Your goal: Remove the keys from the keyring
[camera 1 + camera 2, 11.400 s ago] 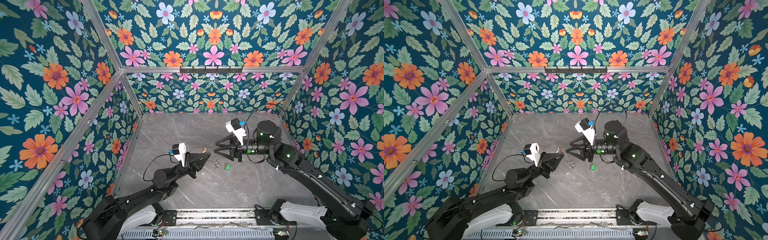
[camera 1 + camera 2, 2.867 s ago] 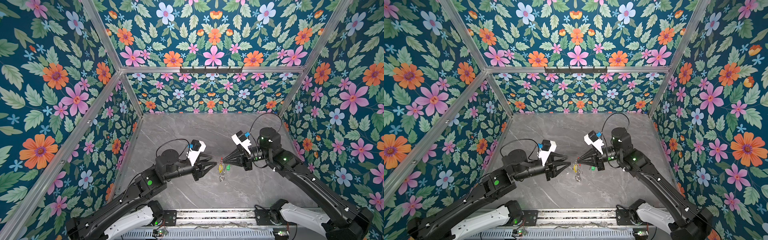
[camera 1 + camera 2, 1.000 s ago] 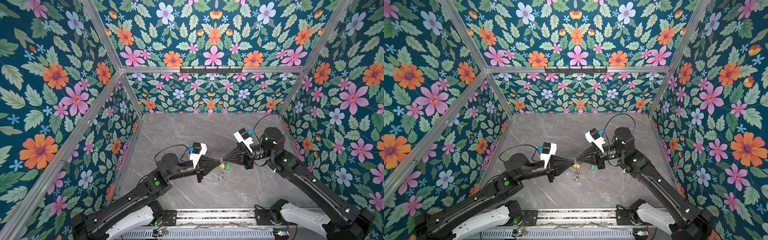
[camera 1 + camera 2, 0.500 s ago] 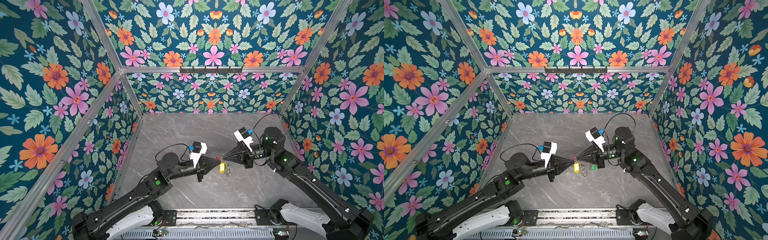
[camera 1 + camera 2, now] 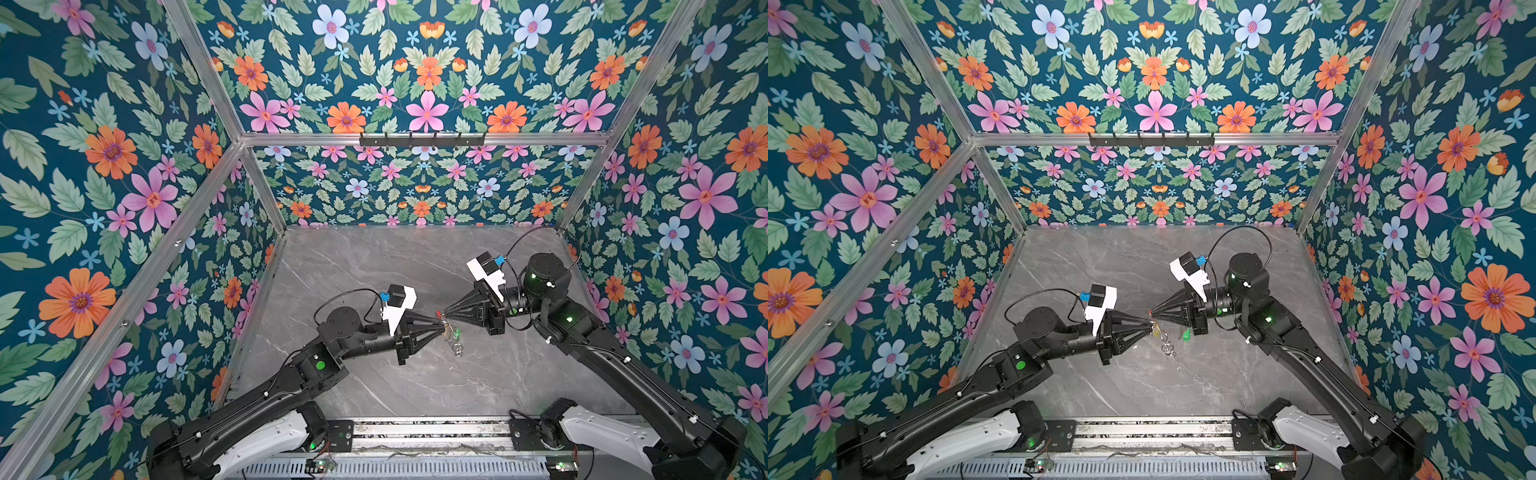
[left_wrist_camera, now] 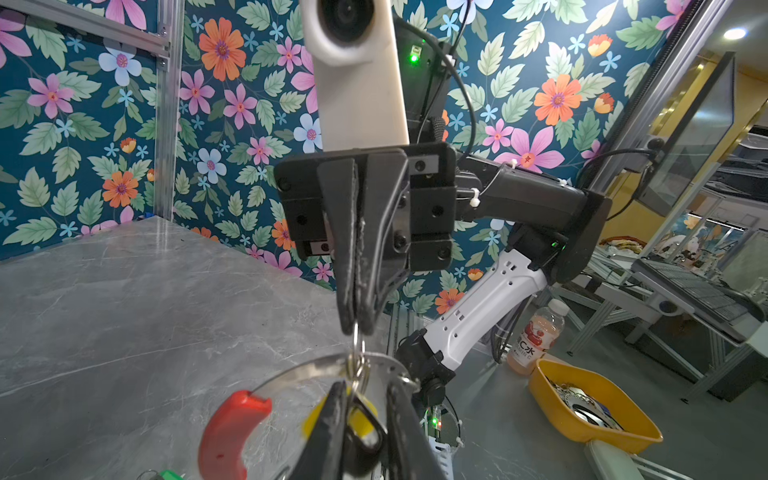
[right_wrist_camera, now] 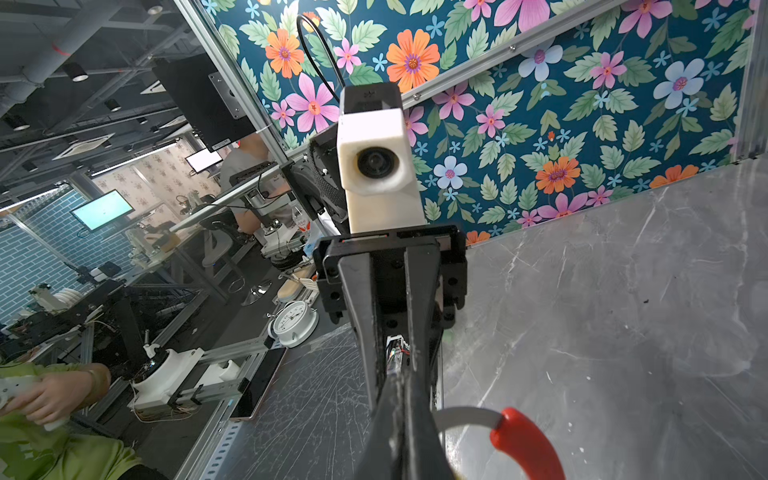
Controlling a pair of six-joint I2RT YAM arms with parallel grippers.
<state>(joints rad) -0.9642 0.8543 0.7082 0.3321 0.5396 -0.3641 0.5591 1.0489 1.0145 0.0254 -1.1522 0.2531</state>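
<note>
1 keyring (image 6: pixel 232 428) hangs from right hand (image 6: pixel 356 330).

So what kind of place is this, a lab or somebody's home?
Most likely a robotics lab test cell: two black robot arms work over a grey marble-look tabletop boxed in by flower-print walls, and a lit flat monitor stands outside.

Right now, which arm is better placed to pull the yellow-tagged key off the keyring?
Left, probably. The left gripper has its jaws apart around the yellow-tagged key, while the right gripper is shut on a small silver ring at the keyring.
</note>
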